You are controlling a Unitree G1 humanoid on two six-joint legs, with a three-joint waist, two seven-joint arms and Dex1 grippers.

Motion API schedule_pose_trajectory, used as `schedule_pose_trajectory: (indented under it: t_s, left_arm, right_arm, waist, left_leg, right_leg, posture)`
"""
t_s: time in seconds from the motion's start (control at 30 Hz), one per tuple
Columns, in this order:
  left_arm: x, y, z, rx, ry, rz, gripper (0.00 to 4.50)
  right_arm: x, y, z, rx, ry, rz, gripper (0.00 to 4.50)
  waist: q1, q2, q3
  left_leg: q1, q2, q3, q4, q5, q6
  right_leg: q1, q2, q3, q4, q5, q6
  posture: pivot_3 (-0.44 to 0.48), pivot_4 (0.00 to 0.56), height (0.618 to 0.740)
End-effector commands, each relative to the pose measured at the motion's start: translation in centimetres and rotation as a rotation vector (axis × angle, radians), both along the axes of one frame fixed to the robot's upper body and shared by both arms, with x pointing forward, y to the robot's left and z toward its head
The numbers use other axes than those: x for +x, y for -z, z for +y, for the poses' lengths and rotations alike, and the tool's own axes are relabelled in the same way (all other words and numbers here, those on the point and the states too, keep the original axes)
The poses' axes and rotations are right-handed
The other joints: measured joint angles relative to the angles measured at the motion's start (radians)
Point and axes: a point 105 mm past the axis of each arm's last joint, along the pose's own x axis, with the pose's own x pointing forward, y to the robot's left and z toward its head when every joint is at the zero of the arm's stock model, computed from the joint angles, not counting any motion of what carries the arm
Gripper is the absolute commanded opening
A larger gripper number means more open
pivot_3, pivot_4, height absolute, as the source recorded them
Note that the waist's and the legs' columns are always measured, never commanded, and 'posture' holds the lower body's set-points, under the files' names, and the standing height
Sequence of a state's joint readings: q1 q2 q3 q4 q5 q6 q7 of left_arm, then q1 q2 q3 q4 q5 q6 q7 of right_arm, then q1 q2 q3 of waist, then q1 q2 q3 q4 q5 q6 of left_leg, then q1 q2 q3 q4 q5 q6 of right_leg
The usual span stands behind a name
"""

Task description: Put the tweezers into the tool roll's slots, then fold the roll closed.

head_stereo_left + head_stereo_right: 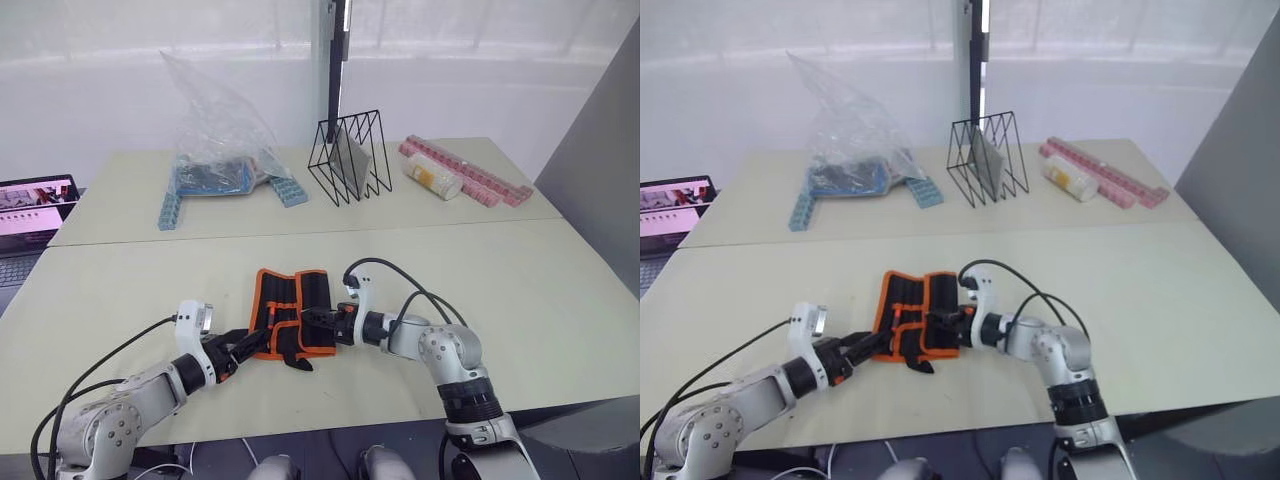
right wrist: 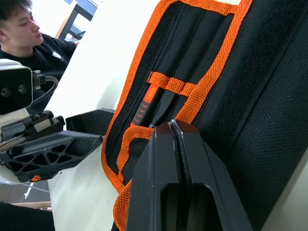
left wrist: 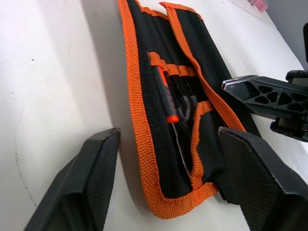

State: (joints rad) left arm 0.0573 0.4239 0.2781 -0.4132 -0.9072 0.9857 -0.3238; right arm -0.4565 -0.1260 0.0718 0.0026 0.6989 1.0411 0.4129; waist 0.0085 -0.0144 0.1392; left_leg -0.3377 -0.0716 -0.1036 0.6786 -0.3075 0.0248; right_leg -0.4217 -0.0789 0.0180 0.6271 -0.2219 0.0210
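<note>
On the near tabletop (image 1: 560,300), the tool roll (image 1: 292,312) lies open between the two arms, its orange-piped inner face up. Several black tweezers (image 3: 185,103) sit in the slots (image 3: 180,94) under the orange stripe, beside a tool with an orange band; they overlap so closely that their count cannot be made out, and their tips are lost against the black fabric. One flap of the roll runs out of the right wrist view, and the strap cannot be picked out with certainty.

The left end effector (image 1: 240,347) lies low at the roll's near left corner, its fingers (image 3: 91,178) spread wide with the roll's end edge between them, gripping nothing. The right end effector (image 1: 312,322) rests over the roll's right half, its fingers (image 2: 166,183) pressed together; whether they pinch a tweezer or only fabric cannot be told, since the fingers hide what lies beneath them.

On the far tabletop stand a clear plastic bag (image 1: 215,125) with blue items inside that are hard to identify, blue strips (image 1: 170,208) beside it, a black wire rack (image 1: 350,157), a clear bottle (image 1: 432,176) on its side and pink strips (image 1: 480,175). An open laptop (image 1: 30,220) is cut off at the left edge. A person (image 2: 26,33) in dark clothing shows in the right wrist view, beyond the left arm.
</note>
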Motion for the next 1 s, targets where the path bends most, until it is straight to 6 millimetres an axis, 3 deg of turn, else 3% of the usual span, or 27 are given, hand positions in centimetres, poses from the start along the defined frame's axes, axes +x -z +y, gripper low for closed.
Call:
schedule_pose_trajectory:
  t_s: [0.03,0.23,0.57,0.8,1.0]
  left_arm:
    - [-0.2,0.2,-0.2,-0.013,0.008,0.013,1.98]
    - [-0.1,0.8,0.2,0.01,-0.006,0.039,0.02]
    - [0.9,0.6,1.1,0.083,-0.021,0.019,0.02]
    - [1.8,0.0,3.4,0.225,0.012,-0.036,0.02]
    - [2.3,-0.5,3.3,0.255,0.062,-0.065,0.02]
  right_arm:
    - [0.3,1.2,-1.4,-0.049,0.055,0.019,0.0]
    - [0.3,1.2,-1.4,-0.054,0.053,0.013,0.0]
    - [0.4,0.5,-1.4,-0.074,0.022,-0.083,0.0]
    - [0.9,-1.1,-0.8,-0.159,-0.059,-0.386,0.0]
    - [0.3,-0.8,0.0,-0.225,-0.154,-0.564,0.0]
  waist:
    - [0.0,0.0,0.0]
    - [0.0,0.0,0.0]
    - [0.0,0.001,0.0]
    - [-0.02,0.003,0.003]
    - [-0.025,0.003,0.003]
  left_leg:
    - [0.0,0.0,0.0,0.0,0.0,0.0]
    - [-0.001,0.0,0.0,-0.001,0.0,0.0]
    - [-0.001,0.0,0.0,-0.001,0.0,0.0]
    - [-0.002,0.001,0.0,-0.004,0.001,-0.002]
    - [-0.013,0.001,0.0,-0.005,0.006,-0.01]
  right_leg:
    - [0.0,0.0,0.0,0.0,0.0,0.0]
    - [-0.001,0.0,0.0,-0.001,0.0,0.0]
    - [-0.001,0.0,0.0,-0.001,0.0,0.0]
    - [-0.004,0.001,0.0,-0.001,0.0,-0.001]
    - [-0.016,0.001,0.001,0.002,-0.001,-0.001]
  posture:
    - [0.0,0.15,0.724]
    - [0.0,0.15,0.724]
    - [0.0,0.15,0.724]
    - [0.0,0.15,0.724]
    - [0.0,0.15,0.724]
